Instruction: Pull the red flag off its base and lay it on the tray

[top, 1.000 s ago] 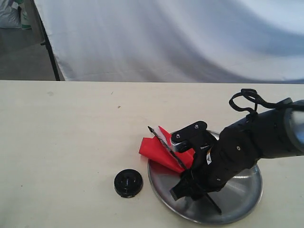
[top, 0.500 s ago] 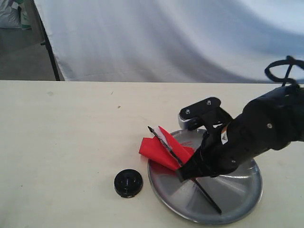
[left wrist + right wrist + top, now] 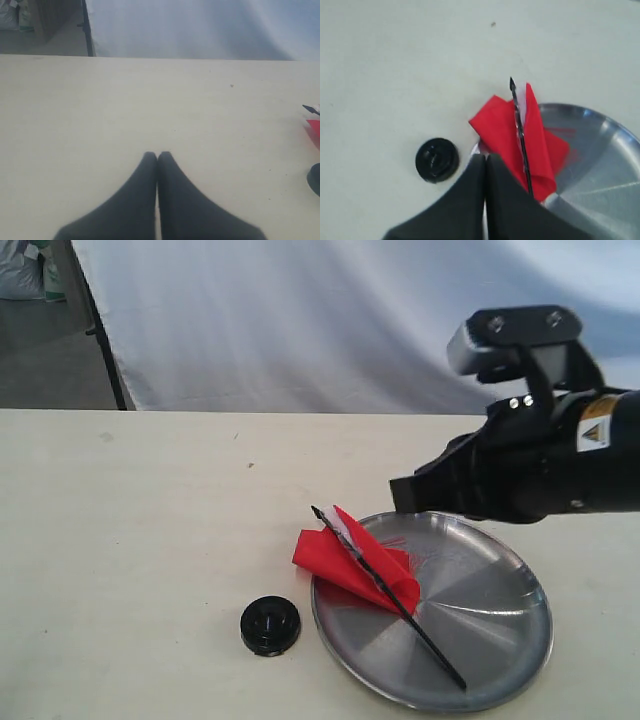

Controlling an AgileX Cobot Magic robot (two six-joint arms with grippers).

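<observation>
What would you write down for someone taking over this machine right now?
Left pincer: shut, empty, well above the table.
Right pincer: shut, empty, hanging above the tray.
Flag: off the base, pole lying across the tray, cloth partly over the rim.
Base: on the table beside the tray, not touching it.
Done: flag pulled and laid down.
Left: probably nothing, unless the cloth must sit fully inside.

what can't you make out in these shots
- Left wrist view: small red cloth flag and round black plastic base cut off by frame edge.
- Right wrist view: shut right tool hides the flag pole's lower end and part of the shiny round steel tray.
- Exterior view: left tool out of frame.
</observation>
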